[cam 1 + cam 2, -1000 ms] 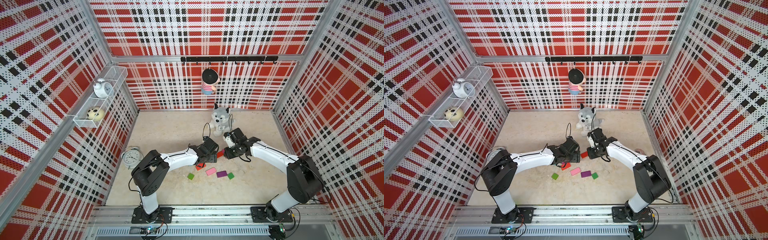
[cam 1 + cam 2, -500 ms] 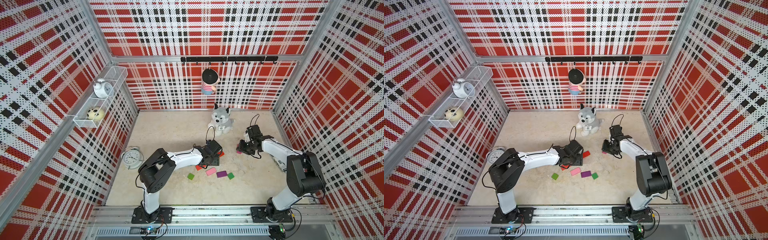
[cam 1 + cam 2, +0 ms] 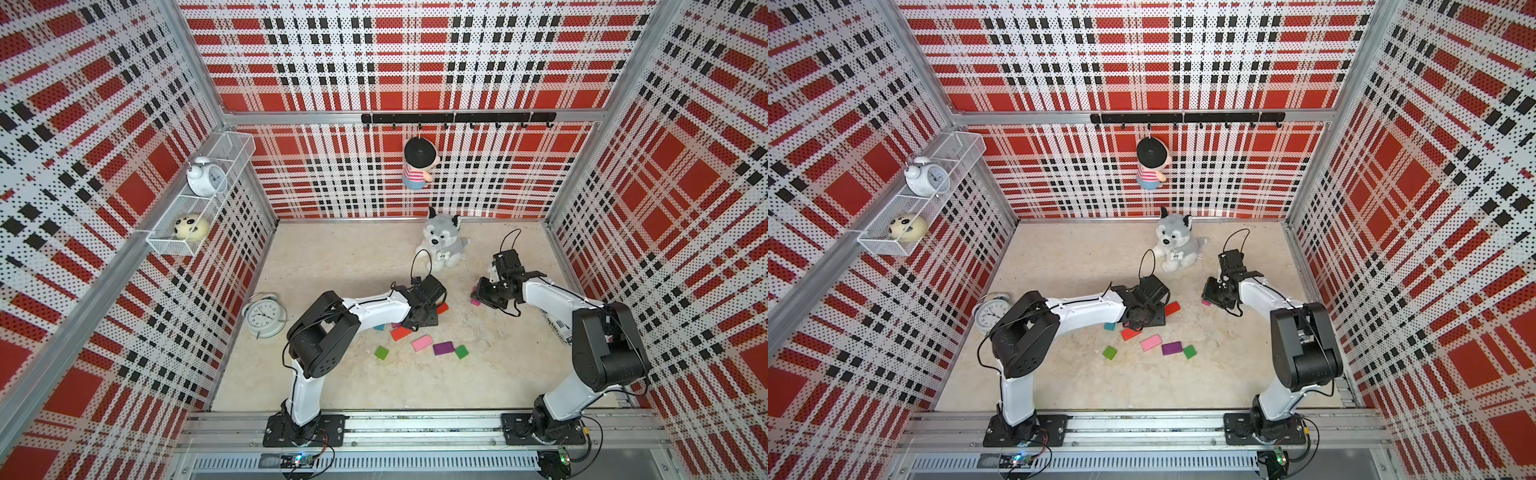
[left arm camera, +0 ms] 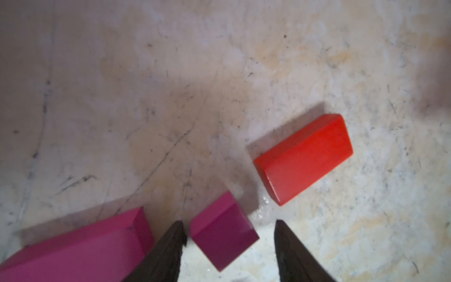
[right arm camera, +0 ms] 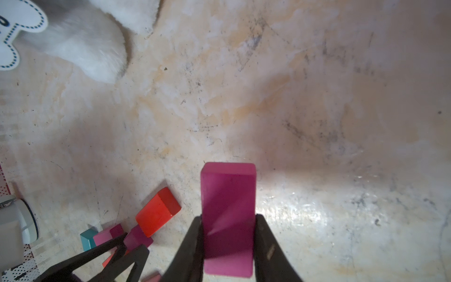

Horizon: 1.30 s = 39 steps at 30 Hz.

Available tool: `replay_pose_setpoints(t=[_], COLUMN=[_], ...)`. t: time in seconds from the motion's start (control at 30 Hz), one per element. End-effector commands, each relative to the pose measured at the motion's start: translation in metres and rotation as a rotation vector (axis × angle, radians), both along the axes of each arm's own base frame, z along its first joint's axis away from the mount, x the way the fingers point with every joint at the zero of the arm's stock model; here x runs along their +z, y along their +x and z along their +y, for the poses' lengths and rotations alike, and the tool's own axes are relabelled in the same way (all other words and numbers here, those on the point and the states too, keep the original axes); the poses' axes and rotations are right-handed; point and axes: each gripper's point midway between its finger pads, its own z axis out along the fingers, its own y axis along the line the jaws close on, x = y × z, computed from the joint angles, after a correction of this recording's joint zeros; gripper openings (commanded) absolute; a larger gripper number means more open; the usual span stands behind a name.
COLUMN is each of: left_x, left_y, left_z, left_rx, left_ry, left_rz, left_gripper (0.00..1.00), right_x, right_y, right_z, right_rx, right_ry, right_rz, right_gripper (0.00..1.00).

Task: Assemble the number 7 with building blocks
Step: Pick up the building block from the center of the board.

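On the tabletop, the magenta square lies between my parted left fingers, skewed and hugging one, while my right fingers clamp the magenta bar across its width.

Left gripper narrower; right gripper rightward

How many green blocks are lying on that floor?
2. A lone green block lies apart from the rest, toward the front rail; a second green block lies close beside the purple block. The left arm covers some blocks, so another may be hidden.
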Motion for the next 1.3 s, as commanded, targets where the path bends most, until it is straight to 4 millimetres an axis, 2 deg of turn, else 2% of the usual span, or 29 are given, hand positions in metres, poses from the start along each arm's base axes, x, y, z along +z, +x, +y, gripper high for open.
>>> replay_pose_setpoints(t=[0.0, 0.2, 0.5, 0.53, 0.6, 0.9, 1.1, 1.2, 1.27], left_x=[-0.003, -0.009, -0.017, -0.018, -0.019, -0.028, -0.017, -0.003, 0.013], left_y=[0.003, 0.003, -0.002, -0.002, -0.002, -0.002, 0.008, 0.016, 0.025], left_z=[0.004, 0.005, 0.003, 0.003, 0.003, 0.009, 0.01, 0.004, -0.003], left_rx=[0.01, 0.011, 0.004, 0.003, -0.002, -0.022, -0.011, -0.013, -0.015], left_ry=[0.041, 0.066, 0.068, 0.069, 0.077, 0.125, 0.124, 0.102, 0.083], left_rz=[0.024, 0.041, 0.078, 0.082, 0.085, 0.089, 0.049, 0.019, -0.014], left_gripper=[0.56, 0.5, 0.49, 0.49, 0.48, 0.33, 0.31, 0.3, 0.3], right_x=[-0.01, -0.013, -0.015, -0.015, -0.019, -0.021, -0.017, -0.019, -0.017], right_y=[-0.002, -0.003, 0.002, 0.005, 0.005, 0.009, 0.007, 0.002, 0.002], right_z=[0.0, -0.002, -0.01, -0.01, -0.01, -0.007, -0.028, -0.035, -0.039], right_rx=[-0.004, -0.01, -0.034, -0.064, -0.098, -0.312, -0.523, -0.62, -0.677], right_ry=[0.003, 0.001, 0.001, 0.017, 0.034, 0.16, 0.169, 0.191, 0.207], right_rz=[0.021, 0.029, 0.035, 0.039, 0.063, 0.114, 0.107, 0.124, 0.131], right_gripper=[0.21, 0.21, 0.21, 0.24, 0.26, 0.24, 0.25, 0.24, 0.25])
